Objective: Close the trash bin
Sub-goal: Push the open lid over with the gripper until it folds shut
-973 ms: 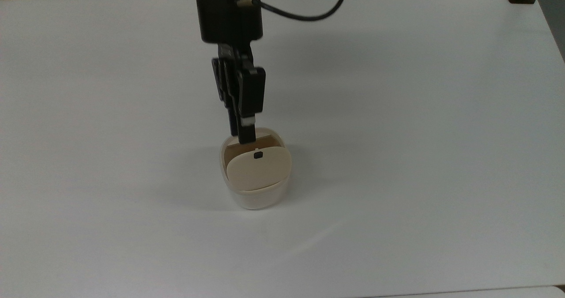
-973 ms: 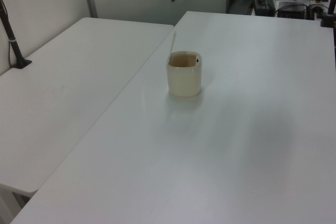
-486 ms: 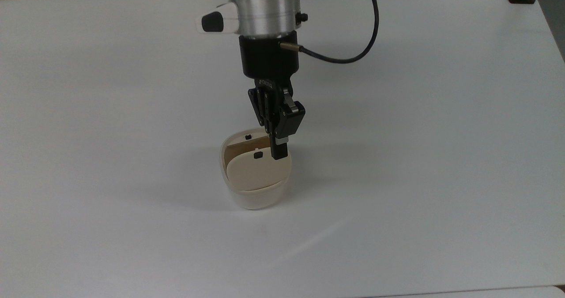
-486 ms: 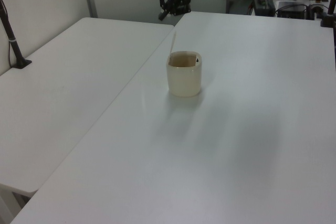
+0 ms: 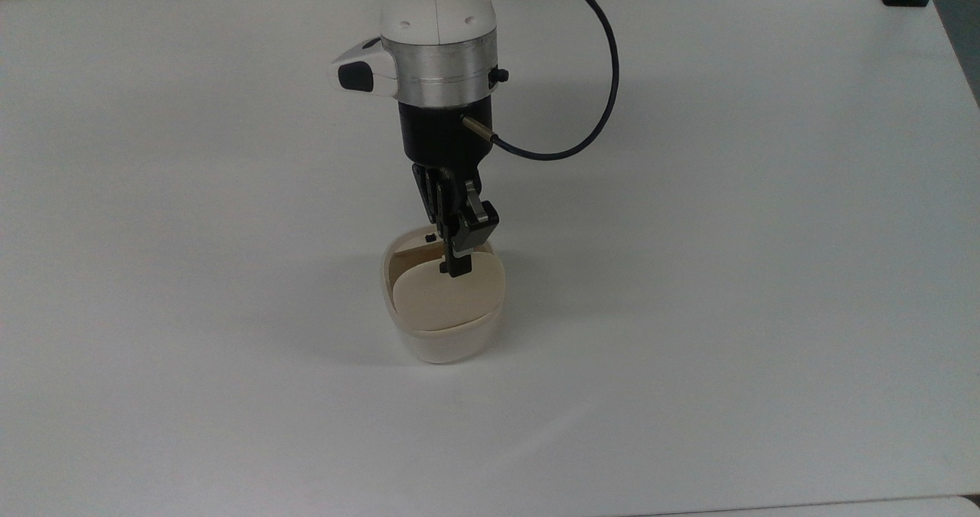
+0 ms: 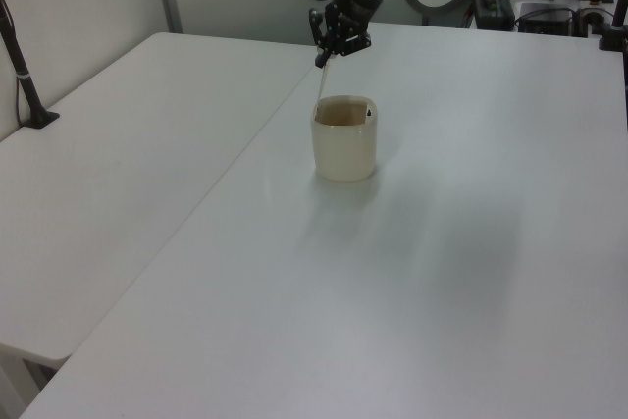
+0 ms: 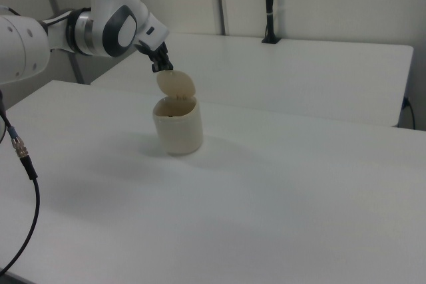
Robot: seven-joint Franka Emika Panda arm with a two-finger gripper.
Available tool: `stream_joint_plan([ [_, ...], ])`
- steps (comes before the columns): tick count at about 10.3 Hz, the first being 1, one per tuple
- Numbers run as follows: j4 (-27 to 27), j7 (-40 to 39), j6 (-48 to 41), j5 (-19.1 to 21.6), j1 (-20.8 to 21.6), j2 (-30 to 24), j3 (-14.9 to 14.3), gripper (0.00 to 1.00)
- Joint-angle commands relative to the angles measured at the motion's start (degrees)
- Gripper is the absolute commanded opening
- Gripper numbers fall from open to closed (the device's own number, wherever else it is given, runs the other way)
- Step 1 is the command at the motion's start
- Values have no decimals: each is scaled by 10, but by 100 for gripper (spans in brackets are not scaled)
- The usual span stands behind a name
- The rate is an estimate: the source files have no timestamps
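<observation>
- Hovering at the top edge of the raised lid point(image 5: 448, 296), our hand point(image 5: 456, 269) looks clenched, gripping nothing.
- We see the lid standing upright, hinged open.
- We find the trash bin point(image 7: 178, 125) mid-way across the white bench point(image 5: 727, 233).

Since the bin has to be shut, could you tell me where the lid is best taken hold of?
Probably at the free top edge of the lid, which stands upright on its hinge over the trash bin. Come from above, where the pincer is, and push it over the opening.
</observation>
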Motion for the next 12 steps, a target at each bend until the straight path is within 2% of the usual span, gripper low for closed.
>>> stream_joint_plan([
  [1,-18,4,-67,-13,-1,-30,-12,0],
  [6,-20,-40,-143,-26,-5,-40,-17,0],
  [12,-32,-40,-140,-42,-2,-21,-16,0],
])
